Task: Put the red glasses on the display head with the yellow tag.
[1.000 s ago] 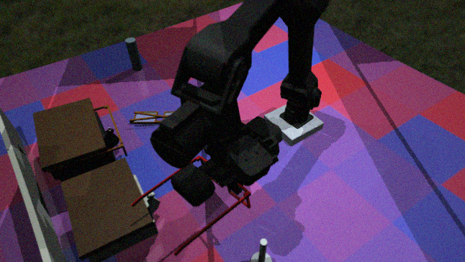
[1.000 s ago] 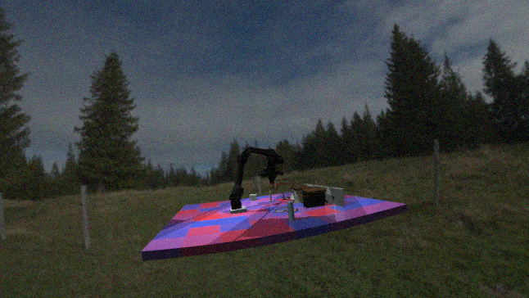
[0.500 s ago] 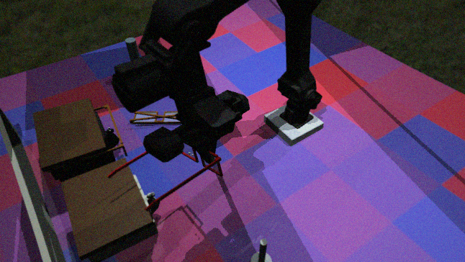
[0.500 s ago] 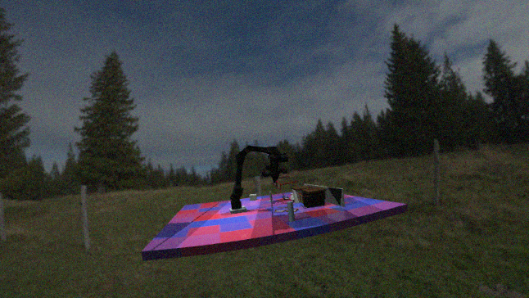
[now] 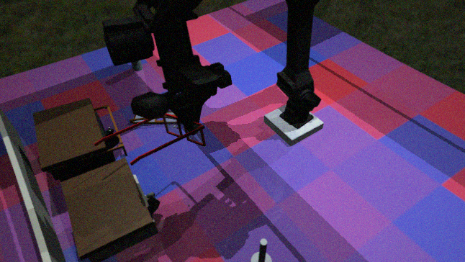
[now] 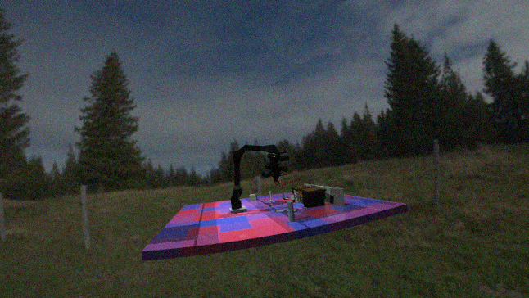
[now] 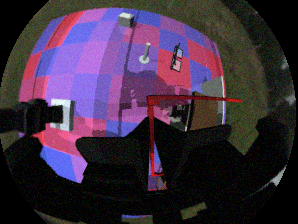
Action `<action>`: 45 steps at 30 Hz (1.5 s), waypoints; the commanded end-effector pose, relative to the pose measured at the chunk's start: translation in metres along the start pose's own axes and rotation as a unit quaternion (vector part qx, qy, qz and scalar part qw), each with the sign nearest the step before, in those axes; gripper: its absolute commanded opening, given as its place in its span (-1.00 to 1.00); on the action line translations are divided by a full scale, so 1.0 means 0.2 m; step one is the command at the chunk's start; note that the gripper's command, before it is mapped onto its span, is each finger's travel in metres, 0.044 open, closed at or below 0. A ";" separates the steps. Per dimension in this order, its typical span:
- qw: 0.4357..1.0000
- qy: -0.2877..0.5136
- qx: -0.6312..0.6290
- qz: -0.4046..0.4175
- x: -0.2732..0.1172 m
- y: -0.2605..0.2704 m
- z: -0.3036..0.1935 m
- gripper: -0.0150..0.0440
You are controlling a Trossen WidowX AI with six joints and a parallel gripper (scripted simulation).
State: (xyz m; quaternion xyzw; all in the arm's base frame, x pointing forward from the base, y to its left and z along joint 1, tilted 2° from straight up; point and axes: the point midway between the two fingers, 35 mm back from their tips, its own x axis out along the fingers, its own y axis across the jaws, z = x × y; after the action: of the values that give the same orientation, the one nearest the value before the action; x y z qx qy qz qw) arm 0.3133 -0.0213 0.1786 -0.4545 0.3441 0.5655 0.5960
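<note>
My gripper (image 5: 192, 126) (image 6: 277, 181) is shut on the front frame of the red glasses (image 5: 158, 147) (image 7: 195, 99), holding them in the air. Their open temples point toward the two display heads. In the top view the farther head (image 5: 66, 133) is a brown-topped block wearing orange-brown glasses (image 5: 112, 116). The nearer head (image 5: 108, 205) has a brown top, a pale face edge and a white nose, with no glasses seen on it. I cannot make out the yellow tag on either head. The heads' faces are mostly hidden, and the fingertips look dark.
Another orange-brown pair (image 5: 151, 122) lies partly behind the gripper, and a dark-framed pair (image 7: 177, 59) lies farther off. A grey cylinder (image 6: 291, 211), a thin post on a round base (image 5: 263, 248) (image 7: 145, 56) and a pale block (image 7: 126, 20) stand around. A white panel (image 5: 22, 173) stands behind the heads.
</note>
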 end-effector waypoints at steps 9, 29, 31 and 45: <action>0.998 -0.010 -0.026 -0.060 -0.15 0.12 -0.18 -0.49; 0.984 0.015 -0.068 -0.161 -0.33 0.38 -0.42 -0.49; 0.982 0.021 -0.073 -0.171 -0.35 0.41 -0.44 -0.49; 0.963 0.075 -0.104 -0.236 -0.45 0.61 -0.54 -0.49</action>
State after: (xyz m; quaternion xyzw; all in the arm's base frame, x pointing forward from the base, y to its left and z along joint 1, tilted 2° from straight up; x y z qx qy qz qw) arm 0.2012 -0.1569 0.2020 -0.6040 0.2165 0.4237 0.6394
